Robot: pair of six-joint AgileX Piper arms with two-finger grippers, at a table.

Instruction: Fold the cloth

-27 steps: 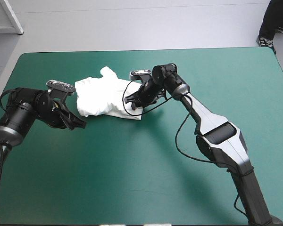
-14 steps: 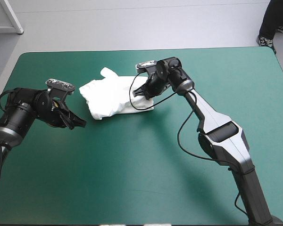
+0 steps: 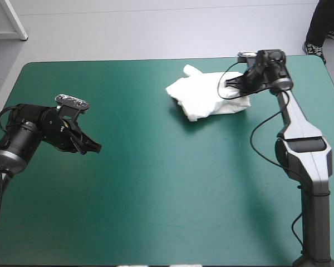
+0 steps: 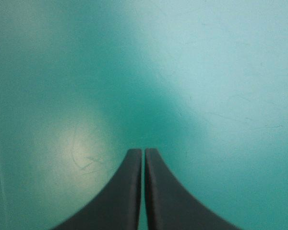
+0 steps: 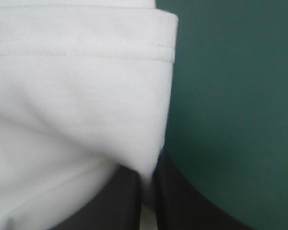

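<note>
The white T-shirt (image 3: 207, 96) lies as a folded bundle on the teal-green cover near the table's far right. My right gripper (image 3: 237, 85) is shut on the T-shirt at its right end. In the right wrist view the T-shirt (image 5: 77, 96) fills the space ahead of the fingers, a hemmed edge showing, and a corner of it is pinched between the black fingers (image 5: 182, 201). My left gripper (image 3: 93, 147) hangs over bare cover at the table's left, far from the T-shirt. Its fingers (image 4: 127, 191) meet in one point with nothing between them.
The teal-green table (image 3: 172, 183) stretches bare between the two arms and toward its near edge. The right arm's black cable loops beside the T-shirt's right end. The table's far edge runs just beyond the bundle.
My right gripper closed on the T-shirt and dragged the bundle from the table's far middle toward its far right. The left arm has stayed where it was.
</note>
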